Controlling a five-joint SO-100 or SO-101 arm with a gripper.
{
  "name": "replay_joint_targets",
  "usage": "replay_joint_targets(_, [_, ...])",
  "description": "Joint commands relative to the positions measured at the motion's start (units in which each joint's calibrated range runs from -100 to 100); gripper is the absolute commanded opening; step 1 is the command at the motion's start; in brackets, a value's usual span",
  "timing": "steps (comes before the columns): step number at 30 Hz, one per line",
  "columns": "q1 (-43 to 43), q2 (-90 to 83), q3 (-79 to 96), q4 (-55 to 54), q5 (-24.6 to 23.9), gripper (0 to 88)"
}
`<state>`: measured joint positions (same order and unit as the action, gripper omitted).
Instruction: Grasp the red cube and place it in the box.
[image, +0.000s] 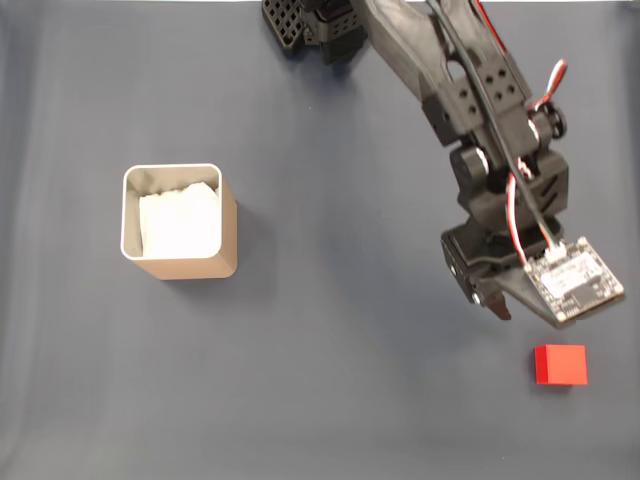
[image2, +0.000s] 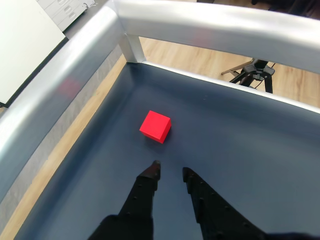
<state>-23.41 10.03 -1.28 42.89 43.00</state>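
In the fixed view the hand (image: 497, 303) hangs over the dark blue-grey bench (image: 330, 380) at the right of the picture, at the end of the black arm (image: 470, 90) that reaches down from the top edge. A small white circuit board (image: 575, 282) rides on the side of the hand toward the picture's right, fed by red and white wires (image: 520, 215). The red cube (image: 560, 364) lies on the bench just below and a little to the right of the hand, close to it but clear of it, with bare bench between the fingertips and the cube's near face.

In the wrist view the two black fingers (image2: 147, 187) rise from the bottom edge with a narrow gap between their tips; the hand (image2: 170, 172) is slightly parted and grips nothing. The red cube (image2: 155, 126) sits ahead of the fingertips, a touch to the left of the gap's line, turned so that one corner points back toward the hand. It rests flat on the bench, untouched. Beyond the cube a silvery metal rail (image2: 200, 22) frames the bench edge.

The box (image: 180, 222) stands upright far off at the picture's left in the fixed view, well apart from both hand and cube, its opening showing a pale rim and white lining.
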Motion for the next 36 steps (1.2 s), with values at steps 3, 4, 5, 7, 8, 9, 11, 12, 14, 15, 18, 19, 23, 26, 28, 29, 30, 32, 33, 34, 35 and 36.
replay_joint_targets(3, [0.6,3.5,-5.3,-3.1,1.5,18.4])
replay_joint_targets(4, [0.7,4.3,-5.6,-3.7,1.7,18.9])
replay_joint_targets(5, [0.7,4.9,-5.7,-4.4,1.8,19.7])
replay_joint_targets(7, [0.8,6.5,-6.9,-4.9,1.6,22.7])
replay_joint_targets(8, [0.9,7.2,-7.7,-4.9,1.4,24.7])
replay_joint_targets(9, [0.9,7.9,-8.5,-4.9,1.3,26.2])
replay_joint_targets(11, [1.1,9.4,-9.9,-5.0,1.2,29.5])
replay_joint_targets(12, [1.1,10.0,-10.5,-5.2,1.2,30.8])
replay_joint_targets(14, [1.2,11.3,-11.9,-5.5,0.7,33.6])
replay_joint_targets(15, [1.2,11.8,-12.6,-5.5,0.5,34.9])
replay_joint_targets(18, [1.2,13.6,-14.8,-5.8,0.2,37.2])
replay_joint_targets(19, [1.1,14.2,-15.4,-6.1,0.1,37.6])
replay_joint_targets(23, [0.7,16.5,-19.0,-6.9,-0.4,38.8])
replay_joint_targets(26, [0.6,18.6,-21.8,-6.9,-0.5,38.9])
replay_joint_targets(28, [0.6,19.9,-23.2,-6.9,-0.4,38.9])
replay_joint_targets(29, [0.5,20.6,-23.9,-6.9,-0.4,38.9])
replay_joint_targets(30, [0.5,21.3,-24.5,-6.9,-0.4,38.8])
replay_joint_targets(32, [0.4,22.8,-25.7,-6.9,-0.4,38.7])
replay_joint_targets(33, [0.3,23.7,-26.3,-6.9,-0.5,38.7])
replay_joint_targets(34, [0.2,24.5,-26.9,-6.9,-0.6,38.6])
replay_joint_targets(35, [0.2,25.3,-27.5,-6.9,-0.6,38.6])
replay_joint_targets(36, [0.2,26.2,-28.3,-6.9,-0.7,38.6])
